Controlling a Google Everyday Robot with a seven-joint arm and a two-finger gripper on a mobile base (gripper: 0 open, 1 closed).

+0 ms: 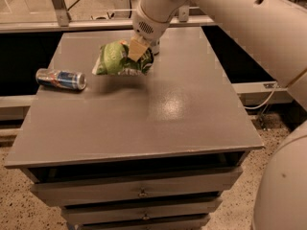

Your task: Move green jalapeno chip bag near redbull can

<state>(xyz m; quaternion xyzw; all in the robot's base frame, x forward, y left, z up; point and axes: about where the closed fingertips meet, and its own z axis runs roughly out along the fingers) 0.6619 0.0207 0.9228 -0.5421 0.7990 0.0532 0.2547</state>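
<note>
The green jalapeno chip bag (118,58) is a crinkly light-green bag held a little above the grey table (158,123), left of its centre at the back. My gripper (138,51) is shut on the bag's right end, with a tan finger (137,49) pressed on it. The redbull can (61,79) lies on its side near the table's left edge, blue and silver, its shiny end to the right. The bag hangs to the right of the can, a short gap apart.
My white arm (230,13) reaches in from the upper right over the table's back. The table has drawers (139,191) below its front edge. A dark gap and a rail (29,27) run behind and left of the table.
</note>
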